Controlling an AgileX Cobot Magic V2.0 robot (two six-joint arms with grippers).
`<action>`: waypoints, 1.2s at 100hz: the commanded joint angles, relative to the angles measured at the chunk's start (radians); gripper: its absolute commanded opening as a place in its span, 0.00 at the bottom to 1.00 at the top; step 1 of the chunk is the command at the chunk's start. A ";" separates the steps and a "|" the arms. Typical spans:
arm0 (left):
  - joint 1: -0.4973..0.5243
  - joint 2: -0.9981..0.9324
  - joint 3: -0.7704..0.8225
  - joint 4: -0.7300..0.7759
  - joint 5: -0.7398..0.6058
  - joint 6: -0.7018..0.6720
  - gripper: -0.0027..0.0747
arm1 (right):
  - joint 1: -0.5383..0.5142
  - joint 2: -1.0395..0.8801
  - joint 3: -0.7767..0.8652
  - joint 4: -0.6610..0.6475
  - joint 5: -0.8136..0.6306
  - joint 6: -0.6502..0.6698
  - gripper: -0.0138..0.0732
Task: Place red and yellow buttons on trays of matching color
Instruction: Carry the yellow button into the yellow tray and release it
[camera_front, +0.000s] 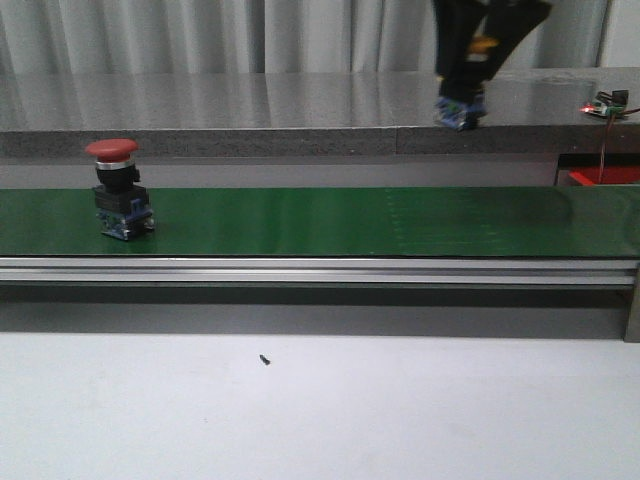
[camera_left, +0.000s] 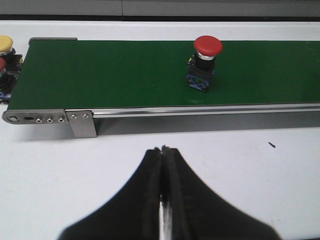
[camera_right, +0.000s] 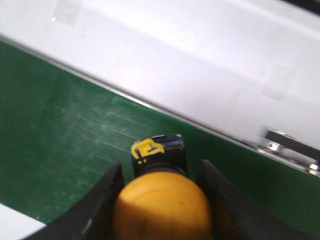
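A red button (camera_front: 118, 188) with a mushroom cap, black body and blue base is standing upright on the green belt, toward its left end. A yellow button (camera_right: 161, 212) with a domed cap is hanging above the belt, gripped between black jaws.

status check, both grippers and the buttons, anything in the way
Left gripper shut, empty, short of the belt. Right gripper shut on yellow button, lifted above the green conveyor belt. Red button upright on belt, nothing around it.

Button (camera_front: 118, 190) on belt (camera_front: 350, 220), left
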 joint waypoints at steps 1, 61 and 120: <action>-0.006 0.004 -0.026 -0.026 -0.071 0.001 0.01 | -0.072 -0.106 -0.036 -0.002 0.092 0.008 0.32; -0.006 0.004 -0.026 -0.026 -0.071 0.001 0.01 | -0.518 -0.304 0.294 -0.018 0.075 0.011 0.32; -0.006 0.004 -0.026 -0.026 -0.071 0.001 0.01 | -0.775 -0.280 0.559 0.022 -0.182 0.036 0.32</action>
